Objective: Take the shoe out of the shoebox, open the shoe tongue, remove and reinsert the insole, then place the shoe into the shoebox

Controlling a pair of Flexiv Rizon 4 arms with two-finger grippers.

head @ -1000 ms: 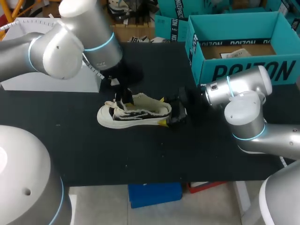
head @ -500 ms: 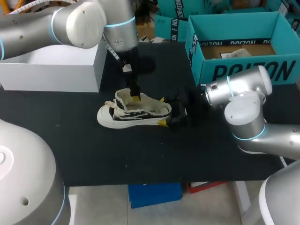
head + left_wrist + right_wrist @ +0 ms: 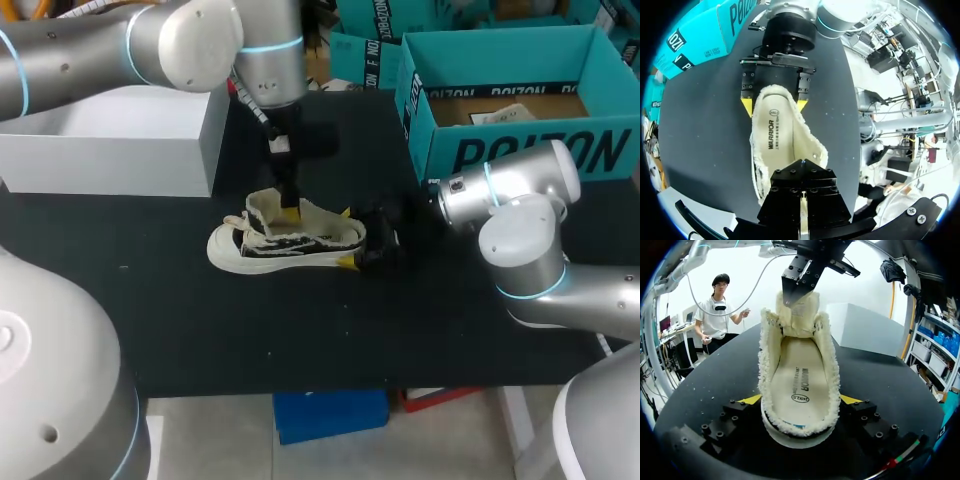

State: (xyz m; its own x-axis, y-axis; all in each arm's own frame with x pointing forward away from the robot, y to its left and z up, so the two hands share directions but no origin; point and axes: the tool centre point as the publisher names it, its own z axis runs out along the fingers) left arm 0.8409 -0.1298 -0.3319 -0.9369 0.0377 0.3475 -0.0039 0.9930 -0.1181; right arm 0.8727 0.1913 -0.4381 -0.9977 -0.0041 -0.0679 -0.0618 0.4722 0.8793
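On the tabletop (image 3: 300,330), the right gripper (image 3: 801,399) has its fingers clamped on the heel of the shoe (image 3: 285,245). The left gripper (image 3: 289,210) has its fingers together, beside the tongue (image 3: 799,315). The shoebox (image 3: 520,150) stands near the right fingers, a white box (image 3: 110,150) near the left.

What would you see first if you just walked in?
A white, fluffy-lined sneaker with black sides lies on the black table, heel clamped by the right gripper. The left gripper points down beside its cream tongue. An open teal cardboard shoebox stands at the back right.

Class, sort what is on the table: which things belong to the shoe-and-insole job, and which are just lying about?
Job: shoe, insole inside it, teal shoebox.
Lying about: white box.
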